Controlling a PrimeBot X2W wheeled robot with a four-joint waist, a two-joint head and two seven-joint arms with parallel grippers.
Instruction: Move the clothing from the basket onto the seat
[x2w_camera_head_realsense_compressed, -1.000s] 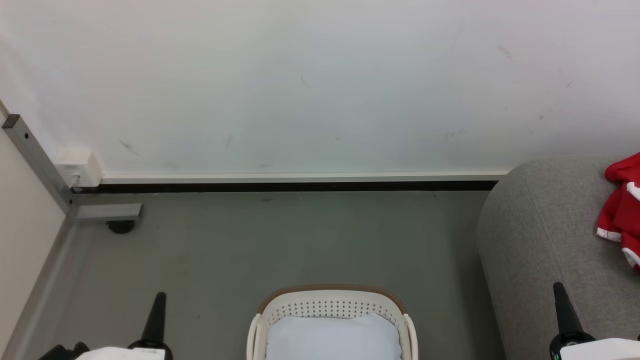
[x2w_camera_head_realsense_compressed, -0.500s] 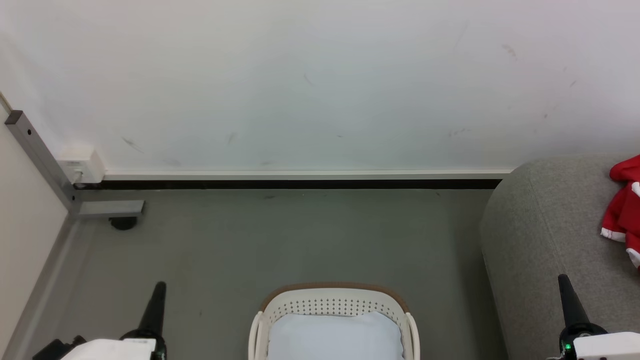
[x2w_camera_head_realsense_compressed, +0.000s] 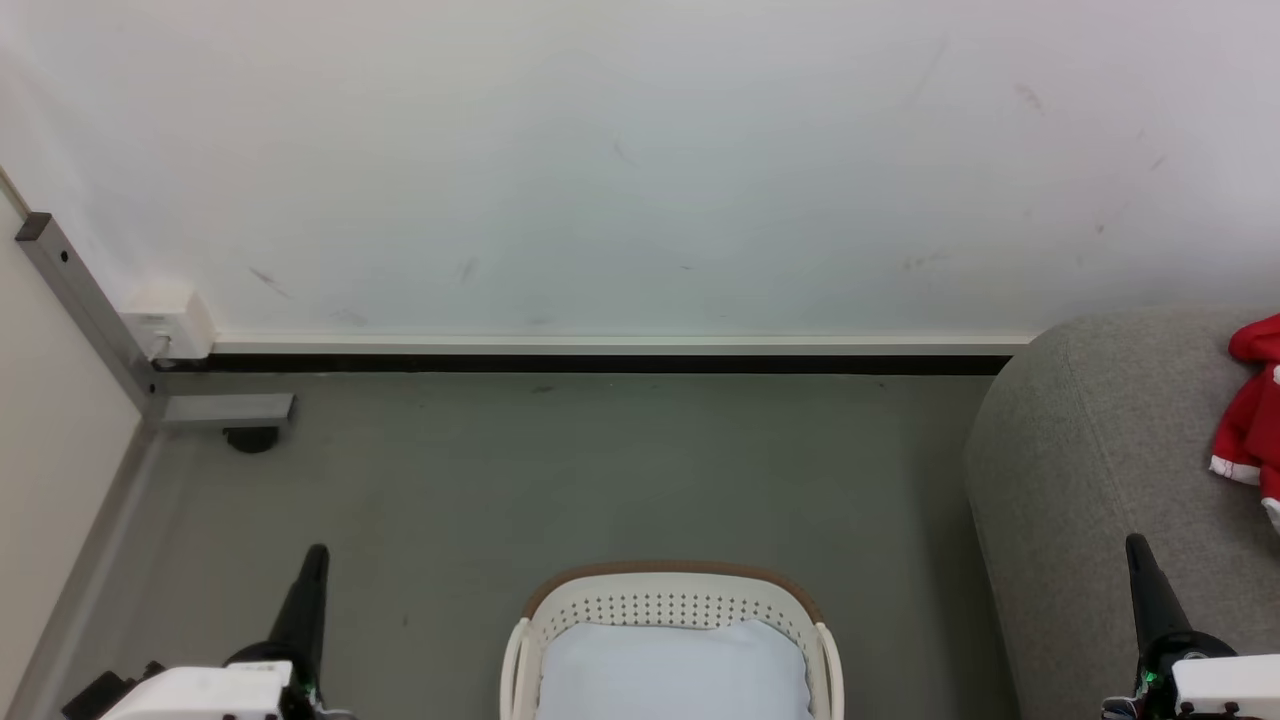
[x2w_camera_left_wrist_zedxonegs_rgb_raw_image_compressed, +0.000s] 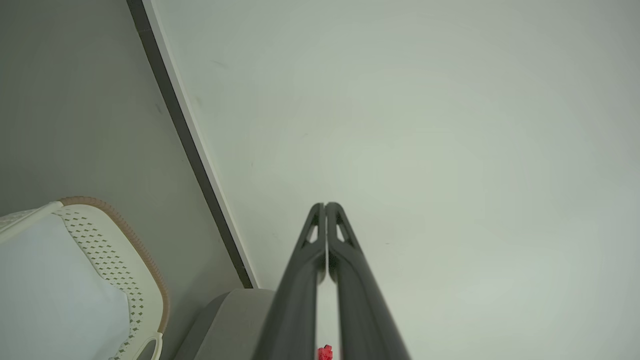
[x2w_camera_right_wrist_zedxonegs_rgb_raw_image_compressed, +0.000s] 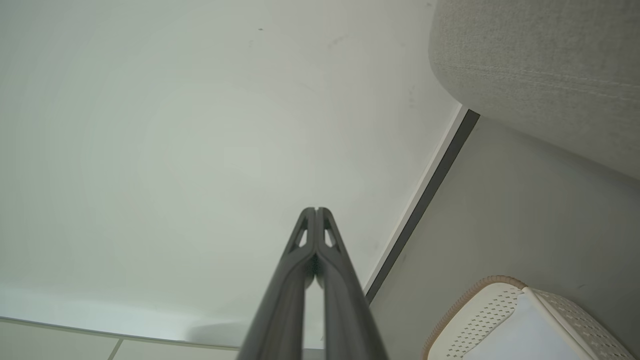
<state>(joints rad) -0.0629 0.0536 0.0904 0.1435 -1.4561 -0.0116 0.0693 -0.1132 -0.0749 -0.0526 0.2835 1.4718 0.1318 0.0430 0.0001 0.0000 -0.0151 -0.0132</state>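
The red clothing (x2w_camera_head_realsense_compressed: 1252, 415) with white trim lies on the grey sofa seat (x2w_camera_head_realsense_compressed: 1080, 450) at the right edge of the head view. The cream basket (x2w_camera_head_realsense_compressed: 670, 578) with its brown rim stands on the floor at bottom centre, with a plain white cloth (x2w_camera_head_realsense_compressed: 675, 670) inside it. My left gripper (x2w_camera_head_realsense_compressed: 312, 556) is shut and empty, left of the basket and above the floor. My right gripper (x2w_camera_head_realsense_compressed: 1136, 546) is shut and empty over the sofa's near corner. In the wrist views, the left gripper (x2w_camera_left_wrist_zedxonegs_rgb_raw_image_compressed: 325, 205) and right gripper (x2w_camera_right_wrist_zedxonegs_rgb_raw_image_compressed: 316, 210) both point at the wall with fingers pressed together.
A white wall (x2w_camera_head_realsense_compressed: 620, 170) with a dark baseboard (x2w_camera_head_realsense_compressed: 600, 364) closes the far side. A metal post with a foot (x2w_camera_head_realsense_compressed: 225, 410) and a white wall box (x2w_camera_head_realsense_compressed: 168, 325) stand at the left corner. Grey floor (x2w_camera_head_realsense_compressed: 600, 470) lies between basket and wall.
The camera has shifted a little, so the whole scene sits slightly further right. Both shut grippers have risen somewhat in the head view. The clothing, basket and sofa have not moved.
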